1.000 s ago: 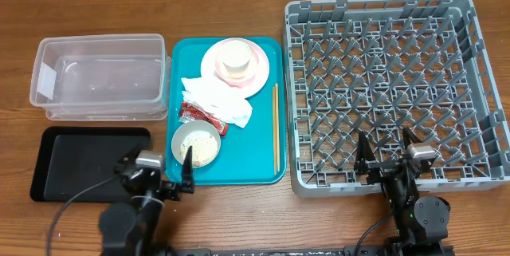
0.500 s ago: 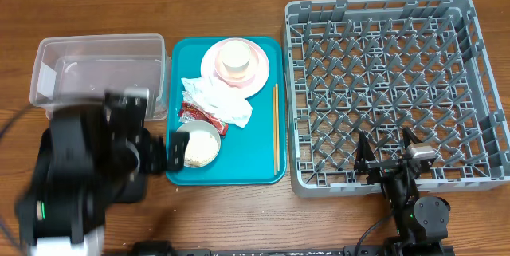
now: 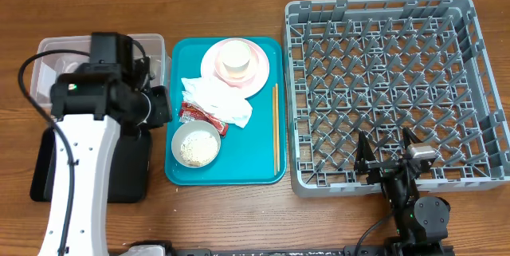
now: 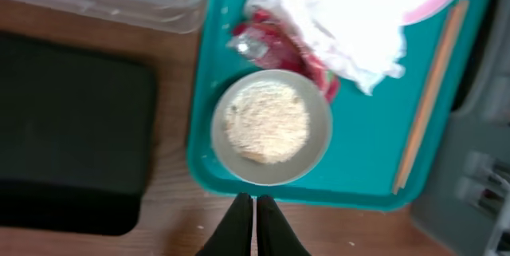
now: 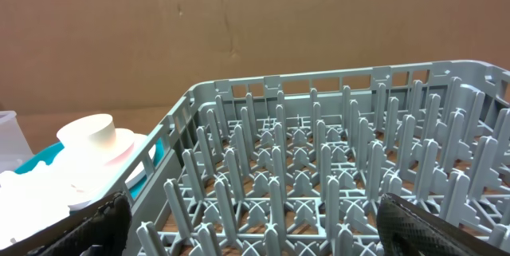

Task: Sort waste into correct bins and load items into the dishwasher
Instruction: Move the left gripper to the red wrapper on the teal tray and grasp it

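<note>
On the teal tray (image 3: 247, 160) lie a crumpled white napkin (image 3: 217, 96), a red sauce packet (image 3: 199, 116), a whitish bowl (image 3: 195, 144) holding rice, wooden chopsticks (image 3: 276, 128), and a pink plate (image 3: 253, 76) with a cream cup (image 3: 235, 59) on it. My left gripper (image 3: 159, 106) is shut and empty, raised beside the tray's left edge. In the left wrist view its fingertips (image 4: 255, 202) sit just short of the bowl (image 4: 271, 124). My right gripper (image 3: 388, 159) stands open at the near wall of the grey dish rack (image 3: 390, 88), with nothing between its fingers.
The clear tub (image 3: 44, 80) and the black tray (image 3: 131, 172) sit left of the teal tray, both partly hidden under my left arm. Bare wood runs along the table's front edge. Rack pegs (image 5: 319, 168) fill the right wrist view.
My left arm turned and shifted a little, its hand staying near the teal tray's left edge. Its gripper went from open to shut. The right arm has not moved.
</note>
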`<act>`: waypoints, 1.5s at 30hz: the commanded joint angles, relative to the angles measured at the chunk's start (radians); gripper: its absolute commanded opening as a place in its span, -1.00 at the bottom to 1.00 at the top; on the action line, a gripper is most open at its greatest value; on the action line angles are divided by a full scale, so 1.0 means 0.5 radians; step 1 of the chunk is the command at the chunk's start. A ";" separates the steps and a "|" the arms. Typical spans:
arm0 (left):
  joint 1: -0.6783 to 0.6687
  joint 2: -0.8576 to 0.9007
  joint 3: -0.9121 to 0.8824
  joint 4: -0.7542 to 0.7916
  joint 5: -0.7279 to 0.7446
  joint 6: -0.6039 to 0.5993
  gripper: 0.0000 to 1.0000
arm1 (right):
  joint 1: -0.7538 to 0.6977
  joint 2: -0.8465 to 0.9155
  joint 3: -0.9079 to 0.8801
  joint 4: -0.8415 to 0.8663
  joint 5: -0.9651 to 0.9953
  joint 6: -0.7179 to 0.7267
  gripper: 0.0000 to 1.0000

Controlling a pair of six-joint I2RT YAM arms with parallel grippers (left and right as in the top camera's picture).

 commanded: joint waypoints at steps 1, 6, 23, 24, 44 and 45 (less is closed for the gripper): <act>-0.072 0.008 -0.192 0.067 -0.249 -0.205 -0.82 | -0.014 -0.020 -0.021 0.011 0.020 0.009 1.00; -0.080 0.049 -0.549 0.362 -0.266 -0.204 -0.79 | -0.015 -0.020 -0.021 0.011 0.020 0.009 1.00; -0.080 0.450 -0.980 1.041 -0.507 -0.196 -0.74 | -0.014 -0.020 -0.021 0.011 0.020 0.008 1.00; -0.080 0.486 -0.980 1.042 -0.506 -0.197 -0.75 | -0.015 -0.020 -0.021 0.011 0.020 0.009 1.00; -0.080 0.468 -0.554 0.567 -0.085 -0.129 -0.88 | -0.014 -0.020 -0.021 0.011 0.020 0.009 1.00; -0.080 0.460 -0.517 0.570 -0.074 -0.129 -0.88 | -0.014 -0.020 -0.021 0.011 0.019 0.009 1.00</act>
